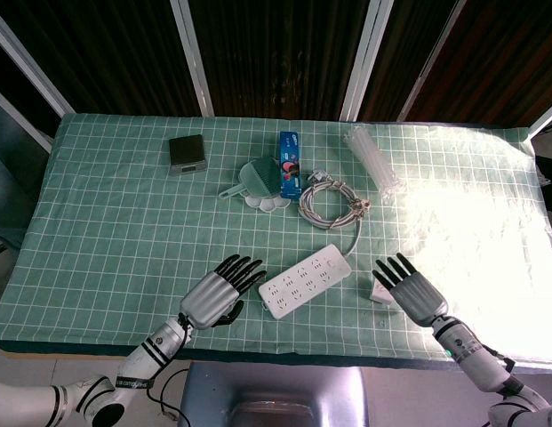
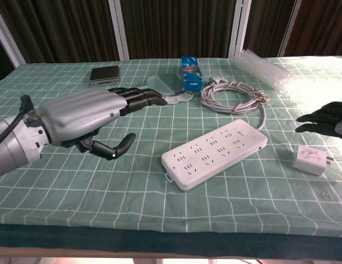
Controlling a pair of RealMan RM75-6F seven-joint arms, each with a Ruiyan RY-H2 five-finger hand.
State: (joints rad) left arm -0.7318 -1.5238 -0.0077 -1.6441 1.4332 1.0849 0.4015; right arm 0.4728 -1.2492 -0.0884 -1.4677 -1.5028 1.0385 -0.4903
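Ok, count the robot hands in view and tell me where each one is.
2. The left hand hovers open just left of the white power strip. The right hand hovers open to its right, beside the small white plug adapter.

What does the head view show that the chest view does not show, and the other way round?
Only the head view shows the whole of the right hand, open beside the charger plug, and the full outline of the green checked tablecloth with both forearms below it.

Only the chest view shows the prongs on the charger plug, the sockets of the power strip from the side, and the left hand raised above the cloth.

Both show the open left hand, the power strip with its coiled cable, the blue box, the dark flat box and the clear plastic pack.
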